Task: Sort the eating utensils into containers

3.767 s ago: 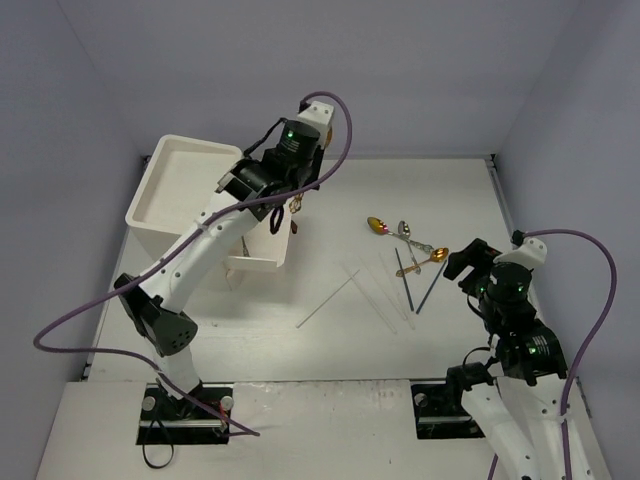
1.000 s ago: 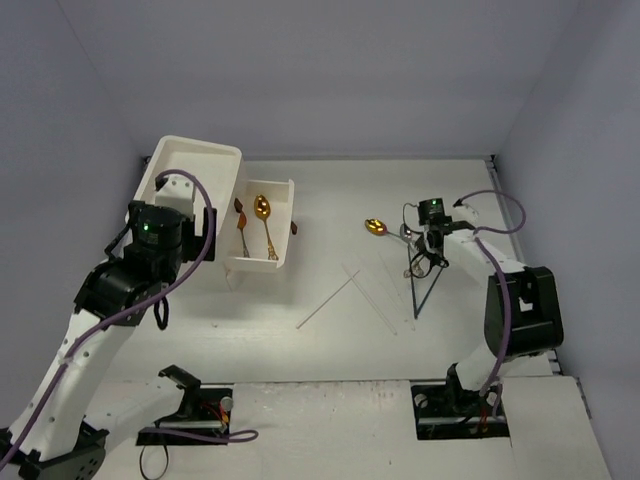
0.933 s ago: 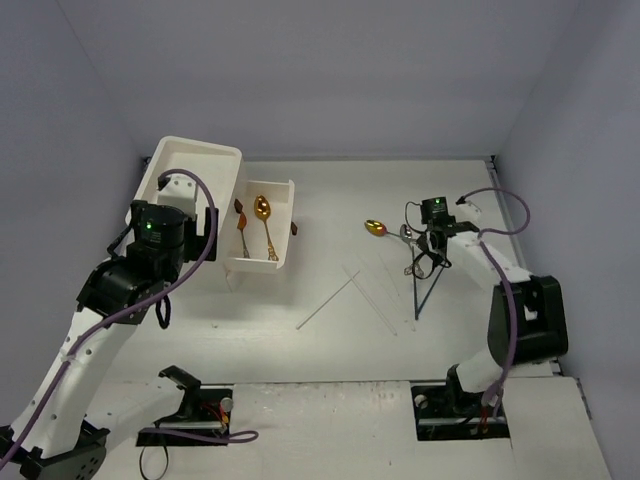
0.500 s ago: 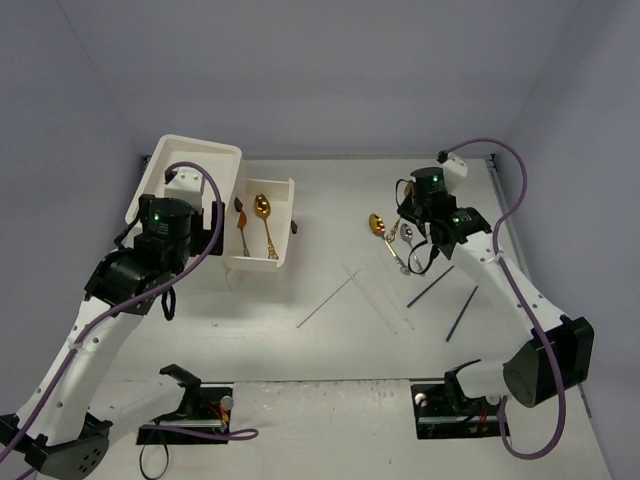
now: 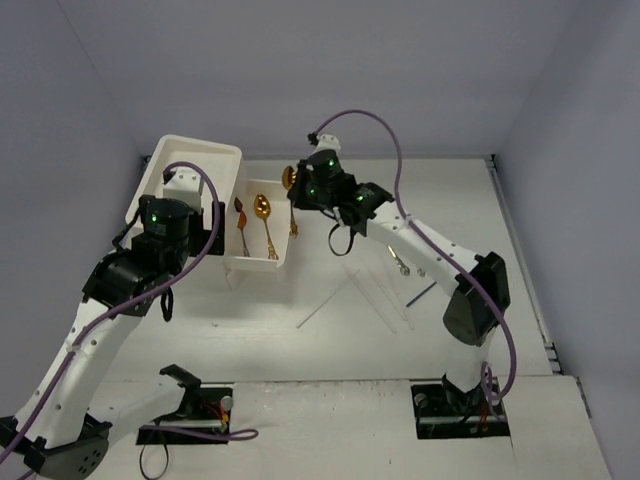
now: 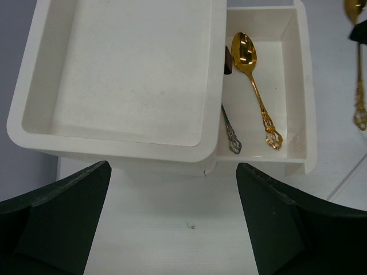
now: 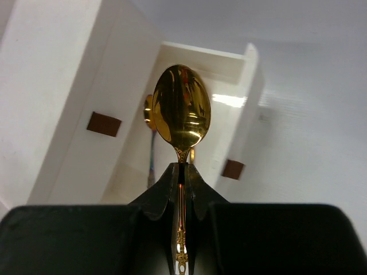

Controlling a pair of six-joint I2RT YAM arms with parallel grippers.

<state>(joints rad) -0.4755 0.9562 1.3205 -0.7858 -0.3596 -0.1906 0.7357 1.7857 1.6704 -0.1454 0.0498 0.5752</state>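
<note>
Pinching a gold spoon (image 7: 180,106) by its slim ornate stem with the right fingers (image 7: 163,197), squeezed all the way together on the metal. Holding it bowl-first, egg-shaped, polished and mirror-bright, in the air right along the front wall of the open drawer (image 5: 283,245). Marking that front with a small flat brown knob (image 7: 232,169). Looking into the long, narrow, white plastic tray now: a second gold spoon (image 6: 255,80) with a filigree handle, lying parallel to the front wall, and beside it a darker scrolled handle (image 6: 230,136), upper part hidden behind the rim of the cabinet (image 6: 34,114). Taking in that cabinet too: boxy, smooth white plastic, rounded corners, a raised lip around a shallow flat top. Over on the other side, spread as wide as can be with the left fingers (image 6: 57,217), matte black and blocky, gripping nothing, touching nothing, hovering above the cabinet's near side. Out on the pale desk (image 5: 300,350), well apart from the drawer: thin clear chopsticks (image 5: 328,300) meeting in a loose angle, one dark blue chopstick (image 5: 422,294) lying at a slant, and a small silver utensil (image 5: 398,262), too tiny to call fork or spoon.
</note>
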